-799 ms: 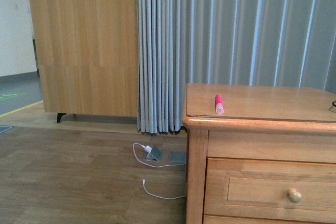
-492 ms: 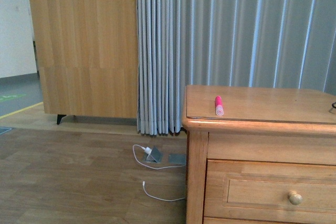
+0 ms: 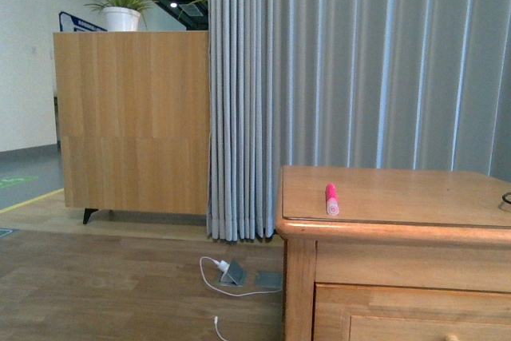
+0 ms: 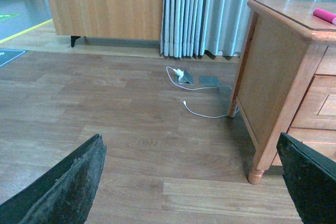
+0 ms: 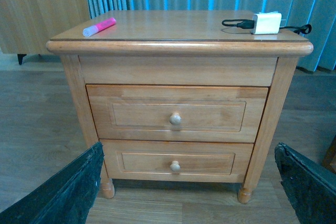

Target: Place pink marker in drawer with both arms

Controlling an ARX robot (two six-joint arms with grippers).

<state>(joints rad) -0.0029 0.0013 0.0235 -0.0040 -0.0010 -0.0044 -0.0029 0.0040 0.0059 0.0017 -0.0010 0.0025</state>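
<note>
left gripper (image 4: pixel 189 145): jaws wide apart, nothing between them. Only the two black fingers (image 4: pixel 68 182) show, at the near corners of the left wrist view. It is low and aimed across the wood floor (image 4: pixel 131 145) at the cabinet's left side.
right gripper (image 5: pixel 188 150): jaws spread just as wide, holding nothing. It faces the cabinet front squarely and is well apart from it. Neither arm shows in the front view.
cabinet (image 5: pixel 268 124): honey wood on turned feet, standing right of the left gripper.
drawer (image 5: pixel 177 114): upper one, fully closed. Its round pale knob (image 5: pixel 175 119) is untouched.
lower drawer (image 5: pixel 176 163): closed too.
pink marker (image 3: pixel 331 199): lies flat on the cabinet top, near the left edge, not in the drawer. Long axis runs roughly near to far, slightly skewed. The paler end points to the near edge and the pink end to the curtain. No gripper touches it.
charger (image 5: pixel 266 23): white block with a black cable, on the far right of the top, well apart from the marker.
white cable (image 3: pixel 227 269): loose on the floor left of the cabinet, beside a floor socket.
curtain (image 3: pixel 359 77): grey pleats behind the cabinet.
sideboard (image 3: pixel 132 117): plain wood, far left, with a potted plant (image 3: pixel 122 5) on top.
</note>
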